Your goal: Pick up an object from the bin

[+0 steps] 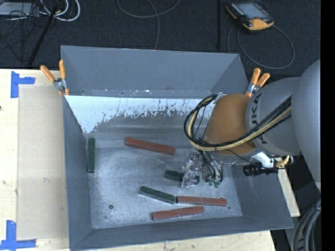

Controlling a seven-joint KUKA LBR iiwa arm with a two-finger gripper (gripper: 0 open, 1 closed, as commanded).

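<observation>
While the jaws sit beside a dark green block, perhaps touching, their gap is unclear.

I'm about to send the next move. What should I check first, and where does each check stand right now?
1. Gripper down inside the bin, right of centre: ok.
2. Candidate within reach: ok. The short dark green bar lies right beside the gripper, on the view's left.
3. That bar already grasped: cannot tell, as the gripper covers its near end.
4. Neighbours clear of it: ok. The long dark green bar and the red-brown bar lie apart from it, toward the front.
5. Clearance from the bin wall: ok, open floor all round.
</observation>
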